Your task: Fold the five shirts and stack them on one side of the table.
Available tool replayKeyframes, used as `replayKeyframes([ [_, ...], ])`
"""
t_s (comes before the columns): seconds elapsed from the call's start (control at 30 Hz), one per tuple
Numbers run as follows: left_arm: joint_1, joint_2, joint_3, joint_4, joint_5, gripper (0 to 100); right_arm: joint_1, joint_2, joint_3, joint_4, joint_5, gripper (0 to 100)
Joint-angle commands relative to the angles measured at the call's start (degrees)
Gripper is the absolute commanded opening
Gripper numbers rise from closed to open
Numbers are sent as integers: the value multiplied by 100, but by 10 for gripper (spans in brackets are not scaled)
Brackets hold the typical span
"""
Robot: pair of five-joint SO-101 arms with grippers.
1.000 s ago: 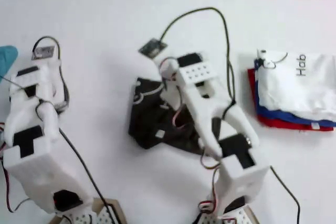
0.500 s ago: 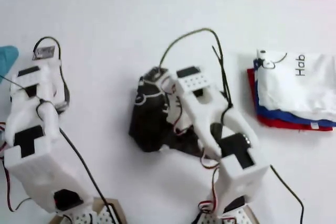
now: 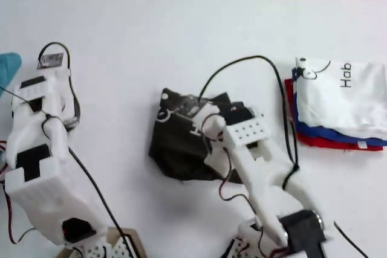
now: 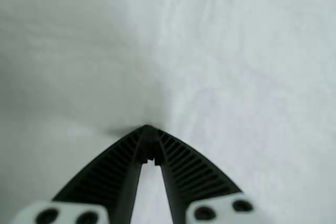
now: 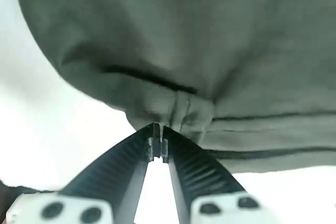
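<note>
right gripper pinching black shirt hem, fold not tidy yet

right gripper (image 5: 156, 148): jaws closed, tips meeting on a puckered bit of the black shirt (image 5: 184, 51) hem, so it reads as a thin pinch, not a deep bite. the cloth bunches right at the tips.

black shirt (image 3: 175, 146) lies near mid table (image 3: 121, 22) as a lumpy, half-gathered heap, part under the right arm's wrist, well apart from the stack (image 3: 338, 107).

risks from here, as a guess:
- pinch is shallow, prob just the hem edge. a quick pull or lift cld slip it out and the fold drops open.
- cloth already crumpled, so dragging it flat-side cld roll it into a wad instead of a clean fold, b/c nothing pins the other end.
- wrist cable loops high over the arm toward the stack. a swing that way might snag it or brush the top white shirt and skew the pile.
- carrying the shirt low cld push the stack's near edge.

right arm (image 3: 260, 167): stretched fwd from its base at the table's near edge, wrist bent down over the shirt, gripper end low on the cloth.

stack: white on top, blue then red under it, at the table's right side, edges a bit uneven.

left gripper (image 4: 149, 153): jaws shut on nothing, tips over bare table. left arm (image 3: 42, 131) folded back over its base, far left, well apart from the shirt.
</note>
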Motion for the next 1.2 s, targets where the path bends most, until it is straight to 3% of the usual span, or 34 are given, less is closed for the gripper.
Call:
replayKeyframes([
  [0.0,281,-62,-40,-193,44,25,312,-602,-114,-171,18,22],
  [0.17,281,-62,-40,-193,44,25,479,-620,-149,-1191,-334,21],
  [0.47,281,-62,-40,-202,44,25,-84,945,-141,-1341,-440,21],
  [0.9,281,-62,-40,-202,44,25,-75,1015,-105,-321,-440,22],
  [1.17,281,-62,-40,-264,44,25,-84,224,-88,295,-440,22],
])
